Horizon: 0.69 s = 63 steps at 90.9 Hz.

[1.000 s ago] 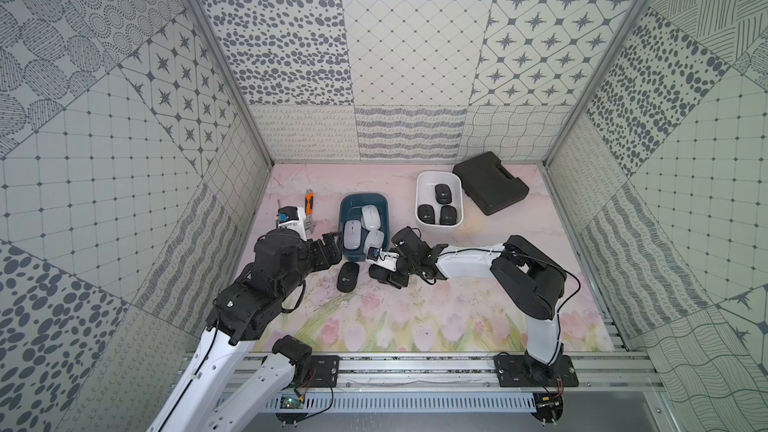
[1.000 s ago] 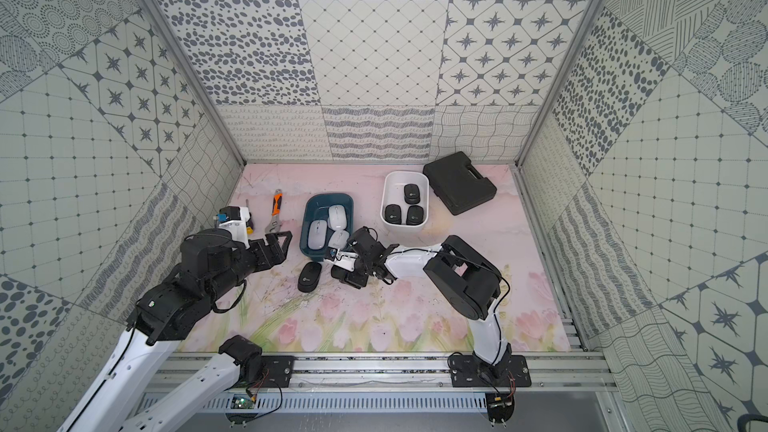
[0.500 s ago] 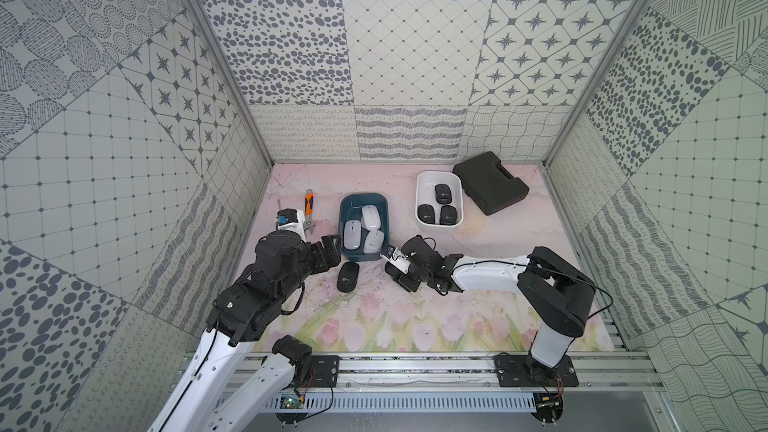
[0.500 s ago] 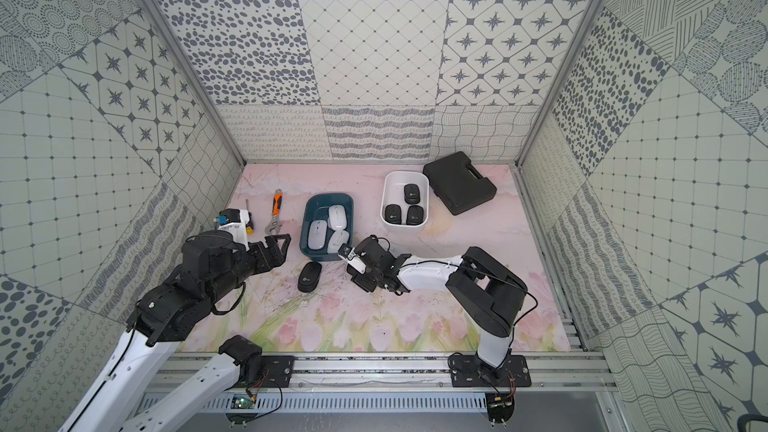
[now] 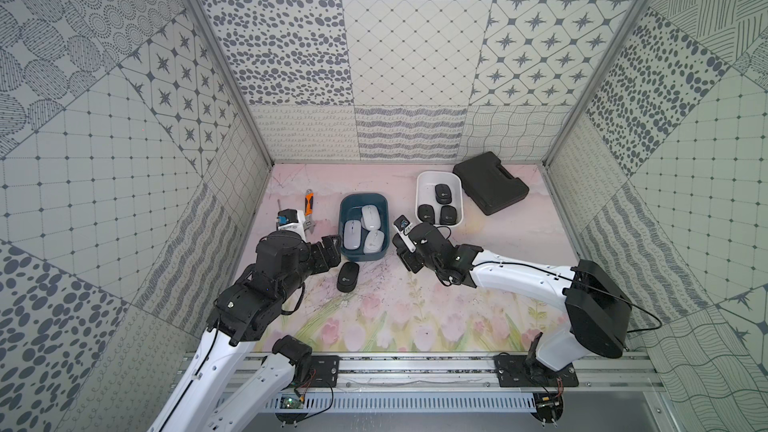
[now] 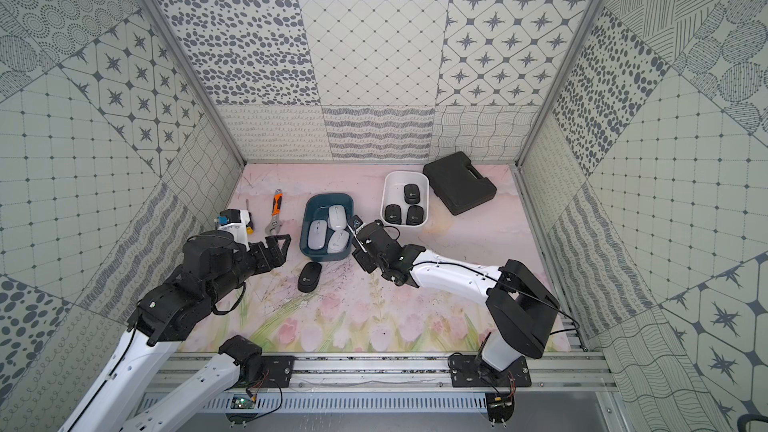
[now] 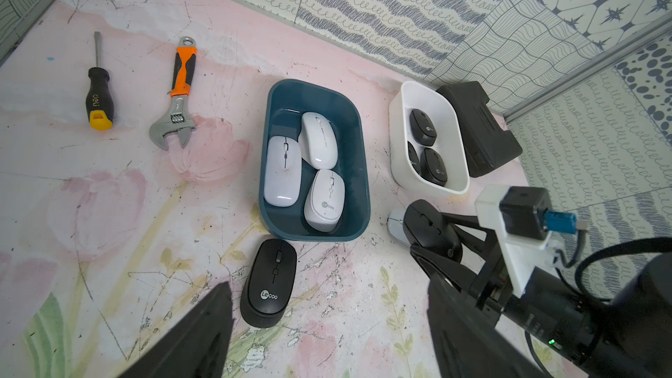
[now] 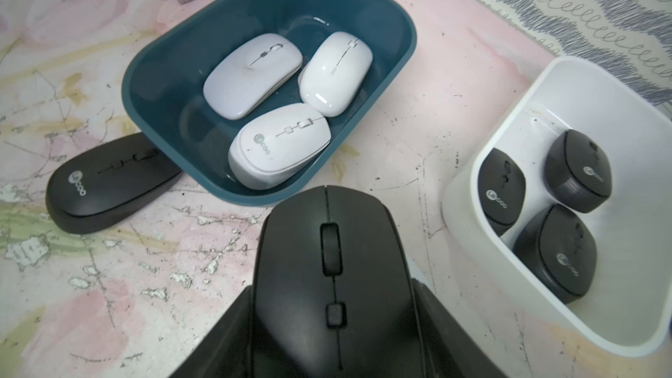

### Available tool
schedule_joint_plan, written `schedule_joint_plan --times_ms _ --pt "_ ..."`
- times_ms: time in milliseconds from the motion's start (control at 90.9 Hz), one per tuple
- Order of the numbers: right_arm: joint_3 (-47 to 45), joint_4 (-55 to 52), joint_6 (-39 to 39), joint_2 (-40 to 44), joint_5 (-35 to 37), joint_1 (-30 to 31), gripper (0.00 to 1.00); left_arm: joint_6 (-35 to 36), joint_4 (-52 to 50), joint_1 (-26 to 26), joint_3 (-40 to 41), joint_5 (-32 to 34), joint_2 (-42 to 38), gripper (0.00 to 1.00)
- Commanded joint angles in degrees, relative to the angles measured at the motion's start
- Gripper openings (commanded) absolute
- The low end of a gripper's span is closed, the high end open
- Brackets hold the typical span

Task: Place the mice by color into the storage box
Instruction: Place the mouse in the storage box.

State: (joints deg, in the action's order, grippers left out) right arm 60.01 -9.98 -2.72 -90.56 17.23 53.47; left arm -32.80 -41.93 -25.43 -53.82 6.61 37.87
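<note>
Far left on the floral mat (image 5: 374, 317): black-and-yellow screwdriver (image 7: 97, 100), then orange-handled adjustable wrench (image 7: 180, 92).

Left gripper (image 6: 279, 249): jaws spread wide, nothing between them. It hovers just left of the dark teal plastic bin (image 5: 364, 197).

Loose black oval mouse (image 5: 347, 277) lies on the mat right by the bin's near wall; I cannot tell whether they touch. The bin holds three glossy white mice (image 7: 320, 140).

Right gripper (image 5: 409, 257): clamped on a second black mouse (image 8: 329, 249), between the teal bin and the white plastic bin (image 5: 438, 173). That bin holds three black mice (image 5: 443, 193). Black hard plastic case (image 5: 490, 182) sits just right of it.

View differences:
- Both top views hide the gripped mouse under the gripper body.
- The right wrist view shows it head-on, with a finger on each flank.
- Only the wrist views show a pale mouse edge (image 7: 394, 221) on the mat behind the gripped one.
</note>
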Motion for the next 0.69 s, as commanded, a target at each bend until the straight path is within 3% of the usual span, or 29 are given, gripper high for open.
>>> schedule_joint_plan --times_ms 0,253,682 --pt "3.52 -0.38 -3.95 1.29 3.5 -2.22 0.59 0.44 -0.04 -0.08 -0.25 0.85 0.12 0.87" --pt "8.78 -0.29 -7.55 -1.76 4.96 -8.8 0.58 0.45 -0.38 -0.06 -0.21 0.84 0.21 0.87" --pt "23.6 -1.99 -11.69 -19.14 2.88 -19.89 0.59 -0.59 -1.89 -0.06 0.01 0.54 0.21 0.87"
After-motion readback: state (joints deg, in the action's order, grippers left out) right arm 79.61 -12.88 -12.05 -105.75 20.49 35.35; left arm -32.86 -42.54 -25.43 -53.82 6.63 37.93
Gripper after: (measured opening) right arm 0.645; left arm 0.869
